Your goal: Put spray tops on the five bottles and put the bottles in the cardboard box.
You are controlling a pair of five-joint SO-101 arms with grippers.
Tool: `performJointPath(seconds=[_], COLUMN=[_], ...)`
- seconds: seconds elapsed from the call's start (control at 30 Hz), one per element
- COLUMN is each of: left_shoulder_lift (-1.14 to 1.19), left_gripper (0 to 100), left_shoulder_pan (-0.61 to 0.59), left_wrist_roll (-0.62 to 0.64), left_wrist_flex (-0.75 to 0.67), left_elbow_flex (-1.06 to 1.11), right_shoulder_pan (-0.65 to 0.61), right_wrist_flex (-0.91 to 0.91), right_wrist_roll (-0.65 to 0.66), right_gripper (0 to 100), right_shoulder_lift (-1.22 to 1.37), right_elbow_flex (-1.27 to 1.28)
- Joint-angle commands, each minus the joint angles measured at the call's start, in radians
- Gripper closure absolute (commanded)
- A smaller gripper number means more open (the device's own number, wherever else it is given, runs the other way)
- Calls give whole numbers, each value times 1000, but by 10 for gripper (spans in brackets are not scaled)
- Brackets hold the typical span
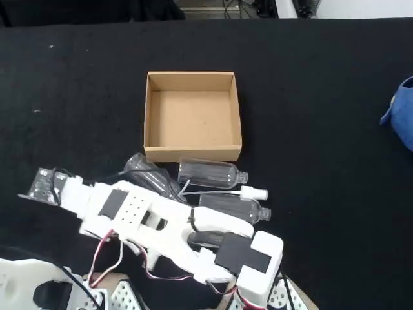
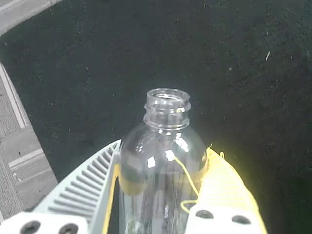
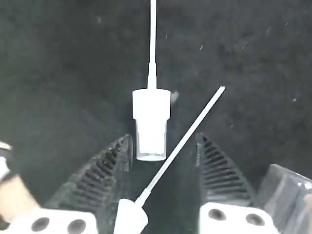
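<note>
Here, left jaws gripping bottle, neck outward, right jaws wide before spray top, tube pointing away.

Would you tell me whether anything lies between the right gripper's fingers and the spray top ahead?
Yes: a second spray top lies nearer, its thin tube slanting across the gap between the open fingers, beside the spray top.

Even, fairly bright overhead light falls on the matte black table, which swallows almost every shadow, while small white glints sit on the clear bottle and the spray top glows pale.
</note>
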Motion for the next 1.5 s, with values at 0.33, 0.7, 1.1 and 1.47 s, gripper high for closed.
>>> performJointPath(seconds=[0.33, 0.7, 1.1, 1.47], left_shoulder_lift=[-17, -29, -28, -101], left_gripper=[970, 970, 970, 970], left_shoulder_pan=[2, 45, 120, 217], left_wrist_roll=[-11, -9, -8, 37], left_wrist_flex=[12, 160, 288, 319], left_elbow_flex=[-56, -127, -156, -47], right_shoulder_pan=[-38, 6, 138, 259], right_wrist_flex=[-12, -11, -32, 219], right_wrist_roll=[-41, 25, 26, -52], right_gripper=[797, 988, 988, 988], right_shoulder_lift=[110, 85, 8, -323], right_elbow_flex=[-143, -127, -84, -36])
